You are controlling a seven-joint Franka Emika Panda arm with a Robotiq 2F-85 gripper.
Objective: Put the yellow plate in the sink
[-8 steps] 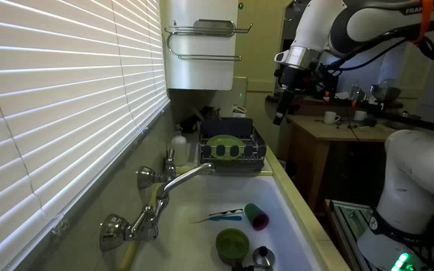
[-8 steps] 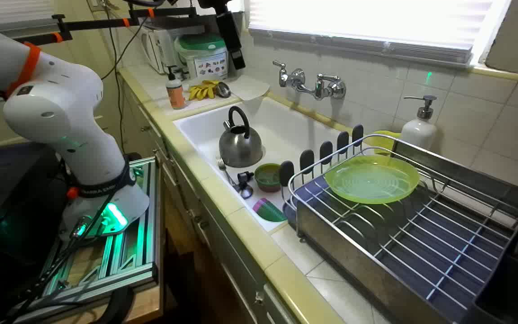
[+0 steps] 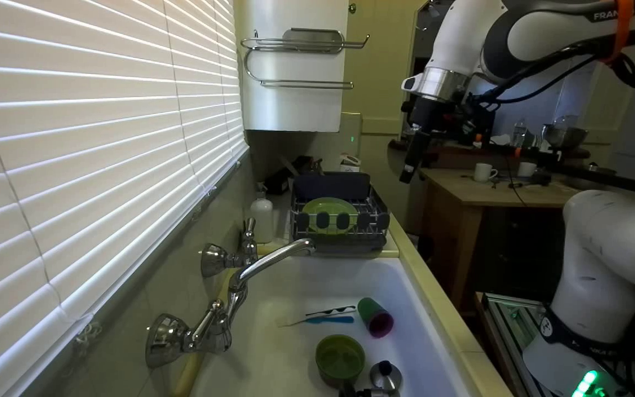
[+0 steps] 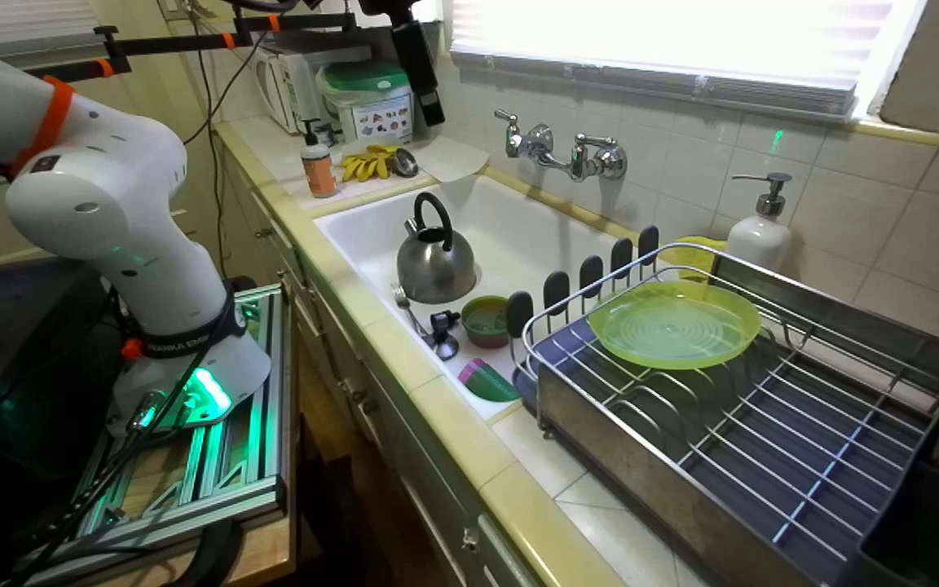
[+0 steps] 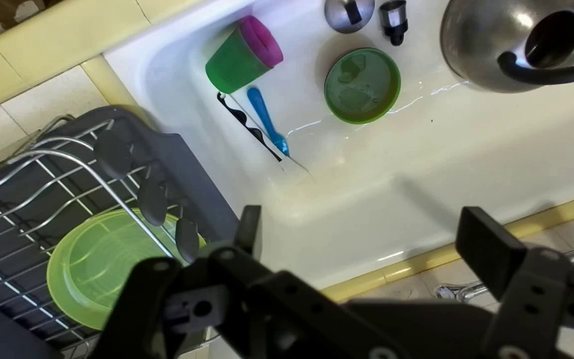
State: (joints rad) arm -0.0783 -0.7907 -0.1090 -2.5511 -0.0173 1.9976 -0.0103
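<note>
The yellow plate (image 3: 328, 208) lies in the dark wire dish rack (image 3: 345, 243) beside the sink. In an exterior view the plate (image 4: 675, 324) rests on the rack's wires near its sink end, slightly tilted. In the wrist view the plate (image 5: 112, 269) is at lower left, partly covered by rack wires and my gripper. The white sink (image 4: 526, 216) has a chrome faucet (image 3: 279, 258) on the wall side. My gripper (image 5: 361, 227) is open and empty, its fingers wide apart. It hangs high above the sink, apart from the plate, and shows in both exterior views (image 3: 407, 175) (image 4: 434, 112).
Inside the sink are a kettle (image 4: 437, 262), a green bowl (image 5: 361, 86), a green and pink cup (image 5: 242, 56), a blue utensil (image 5: 267, 115) and small metal items. A white soap dispenser (image 4: 759, 236) stands behind the rack. Rack prongs (image 4: 556, 292) rise between plate and sink.
</note>
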